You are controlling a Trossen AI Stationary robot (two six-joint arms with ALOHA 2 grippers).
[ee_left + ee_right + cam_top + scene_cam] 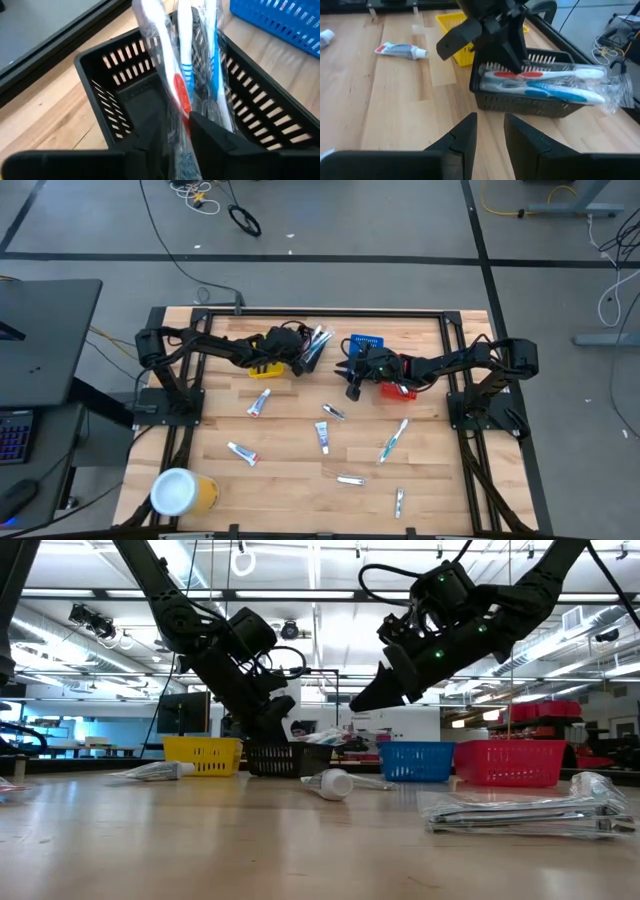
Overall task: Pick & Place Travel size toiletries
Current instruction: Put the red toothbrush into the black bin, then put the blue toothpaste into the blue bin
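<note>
Wooden tabletop point(300, 470); left gripper point(512, 52), fingers barely apart, releases wrapped red-and-white toothbrush point(540, 75) into black slotted basket point(520, 102). Next, I judge, lift clear; right gripper point(385, 680) hovers parted, empty.

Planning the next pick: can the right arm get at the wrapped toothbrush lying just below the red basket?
Probably yes. The right gripper hangs above the table by the red basket, and the wrapped toothbrush lies alone on bare wood with nothing over it.

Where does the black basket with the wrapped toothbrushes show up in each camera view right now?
High view: black basket at the table's back centre, under the left gripper.
Low view: centre left, on the table beside the yellow basket.
Left wrist view: fills the picture, wrapped toothbrushes sticking out of it.
Right wrist view: centre right, toothbrushes lying across its rim.
Shared landmark: the yellow basket, right beside it; not in the left wrist view.
</note>
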